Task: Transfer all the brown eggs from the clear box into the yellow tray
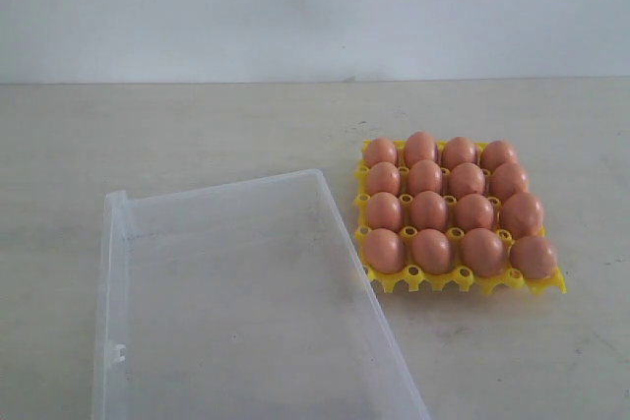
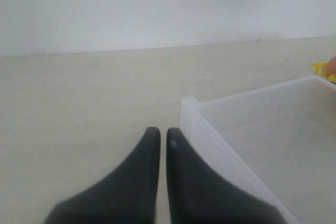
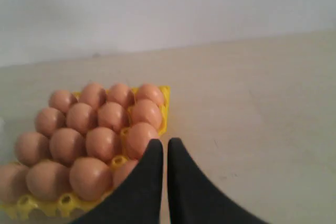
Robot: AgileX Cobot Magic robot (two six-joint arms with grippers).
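Observation:
Several brown eggs (image 1: 429,211) fill the cups of the yellow tray (image 1: 463,279) at the right of the exterior view. The clear box (image 1: 236,302) lies at the lower left with no egg showing in it. Neither gripper appears in the exterior view. In the left wrist view my left gripper (image 2: 163,136) is shut and holds nothing, beside a corner of the clear box (image 2: 252,129). In the right wrist view my right gripper (image 3: 165,146) is shut and holds nothing, just off the edge of the yellow tray (image 3: 165,109) and its brown eggs (image 3: 100,142).
The tray and box rest on a pale beige table (image 1: 197,135) that ends at a white wall (image 1: 295,7). A small latch tab (image 1: 116,352) sticks out of the box's left rim.

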